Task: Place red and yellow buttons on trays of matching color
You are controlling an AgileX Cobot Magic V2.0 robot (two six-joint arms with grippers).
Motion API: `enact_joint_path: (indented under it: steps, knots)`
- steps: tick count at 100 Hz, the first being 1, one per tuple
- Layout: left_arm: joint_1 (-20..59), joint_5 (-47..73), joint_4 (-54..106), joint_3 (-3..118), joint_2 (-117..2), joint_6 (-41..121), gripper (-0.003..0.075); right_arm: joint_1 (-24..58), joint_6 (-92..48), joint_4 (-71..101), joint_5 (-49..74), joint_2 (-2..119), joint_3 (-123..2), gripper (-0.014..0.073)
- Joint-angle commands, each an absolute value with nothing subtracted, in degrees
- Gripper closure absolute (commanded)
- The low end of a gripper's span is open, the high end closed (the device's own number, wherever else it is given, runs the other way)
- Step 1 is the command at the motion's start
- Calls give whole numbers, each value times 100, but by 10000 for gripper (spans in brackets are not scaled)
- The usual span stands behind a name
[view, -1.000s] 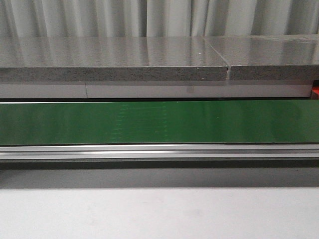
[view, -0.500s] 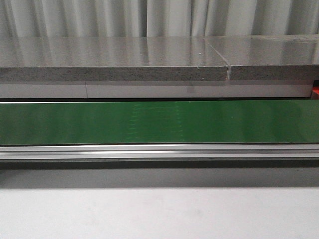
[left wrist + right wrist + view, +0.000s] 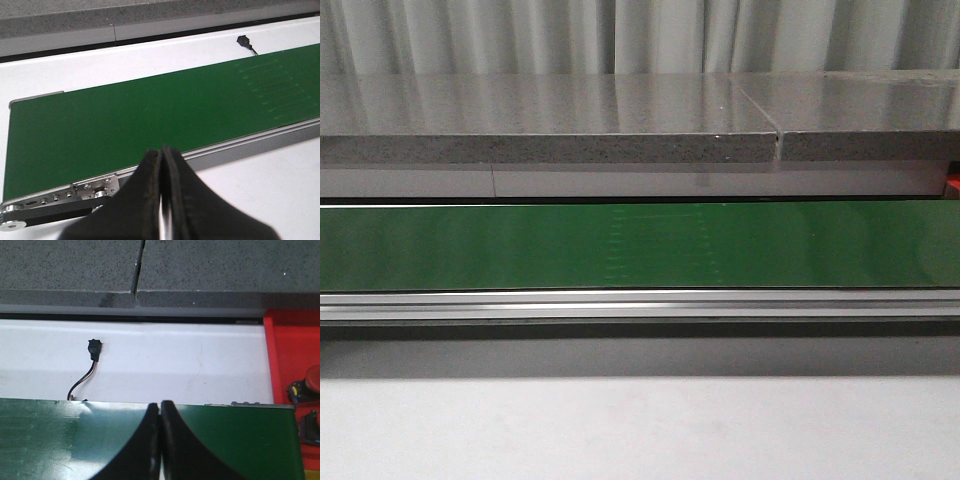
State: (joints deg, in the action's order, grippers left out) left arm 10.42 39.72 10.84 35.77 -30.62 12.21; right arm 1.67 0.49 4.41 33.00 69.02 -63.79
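A red tray (image 3: 292, 345) lies past the end of the green conveyor belt (image 3: 235, 440) in the right wrist view. On it stands a red-capped button (image 3: 311, 379) on a yellow and black base, with a second dark part (image 3: 311, 426) beside it cut off by the frame edge. My right gripper (image 3: 160, 404) is shut and empty over the belt, apart from the tray. Near the belt's other end (image 3: 100, 125), my left gripper (image 3: 162, 150) is shut and empty too. No yellow button is in view, and only a corner of a yellow tray. Neither gripper shows in the front view.
A grey stone counter (image 3: 550, 120) runs behind the belt (image 3: 640, 245), with a seam (image 3: 778, 140) towards the right. A small black connector on a wire (image 3: 93, 349) lies on the white surface beside the belt. The belt has an aluminium side rail (image 3: 260, 142).
The faint dotted marks on the green belt have drifted to the right in the front view. My right gripper has moved and shut.
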Motion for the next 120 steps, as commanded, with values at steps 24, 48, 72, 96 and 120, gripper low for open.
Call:
enact_joint_path:
  steps: [24, 48, 72, 96, 120]
  knots:
    - [1086, 3605, 1208, 3729, -3086, 1242, 741, 187, -144, 214, 2061, 6025, -5667, 661]
    - [1086, 3605, 1208, 3729, -3086, 1242, 741, 187, -193, 383, 2252, 5663, -5271, 661]
    - [1086, 3605, 1208, 3729, -3086, 1242, 741, 187, -193, 369, 3144, 5571, -5271, 661]
    - [1086, 3605, 1208, 3729, -3086, 1242, 741, 187, -200, 356, 3438, 5550, -5271, 661]
    - [1086, 3605, 1208, 3729, -3086, 1242, 741, 187, -263, 350, 3824, 5116, -5212, 661]
